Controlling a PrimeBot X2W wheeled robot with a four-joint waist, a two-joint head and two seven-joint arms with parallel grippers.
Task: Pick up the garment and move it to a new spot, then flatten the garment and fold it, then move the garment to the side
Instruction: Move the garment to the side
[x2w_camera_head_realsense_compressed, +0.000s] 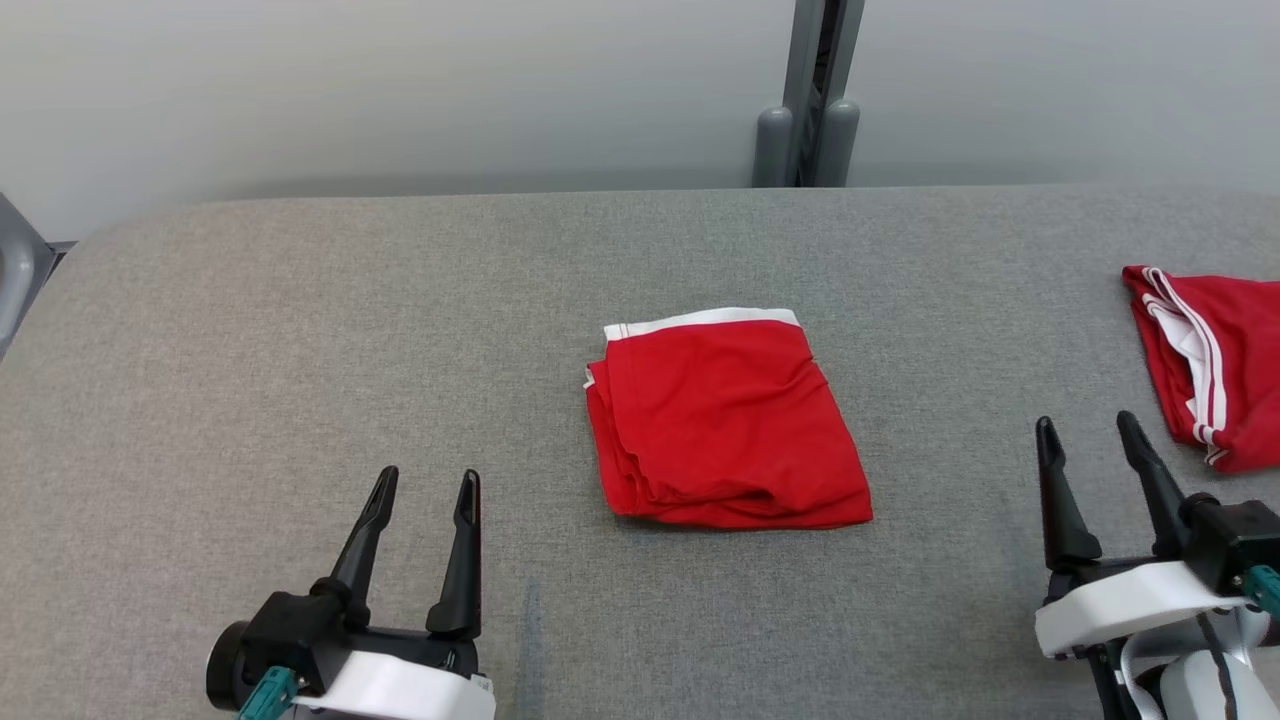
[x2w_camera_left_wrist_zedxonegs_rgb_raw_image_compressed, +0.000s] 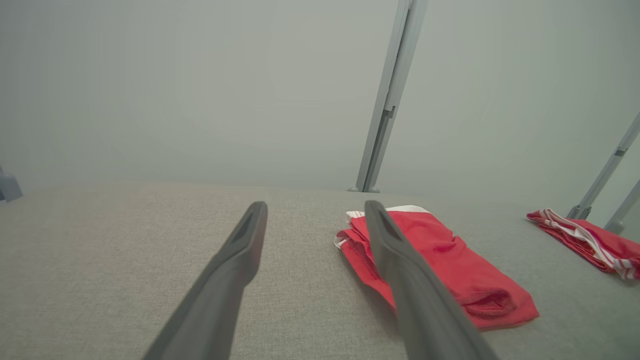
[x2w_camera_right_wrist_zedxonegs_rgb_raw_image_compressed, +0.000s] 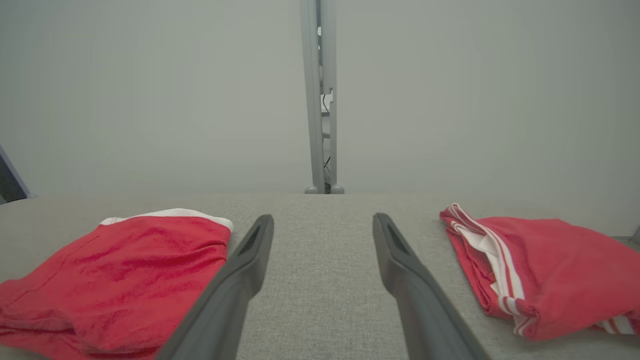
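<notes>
Item: folded red garment (x2w_camera_head_realsense_compressed: 725, 420), white band along its far edge, is lying as a compact, roughly square packet.
Location: it is sitting near the middle of the grey table (x2w_camera_head_realsense_compressed: 300, 350), between the two arms and ahead of both, touching neither.
Condition: the layers are stacking at the left edge and along the near hem; the top face is lying mostly flat with light creasing.
Left gripper (x2w_camera_head_realsense_compressed: 428, 480): it is hovering at the near-left of the table with its fingers standing well apart and nothing between them; in its own wrist view the garment is showing just behind the right-hand finger.
Right gripper (x2w_camera_head_realsense_compressed: 1087, 425): it is hovering at the near-right, fingers likewise spread and holding nothing, pointing at bare cloth-covered table between the two garments.
Other stock: a second red garment (x2w_camera_head_realsense_compressed: 1210, 360) with white stripes is lying bunched at the far right edge, well apart from the folded one.
Backdrop: a grey post (x2w_camera_head_realsense_compressed: 815, 100) is rising behind the table's far edge.
Progress, judged: placing, flattening and folding are looking finished, since the piece is lying folded and released.
Outstanding, judged: the move to the side is not yet done, the packet sitting centrally.
Caution, judged: a one-sided pinch is likely to spill the layers.
</notes>
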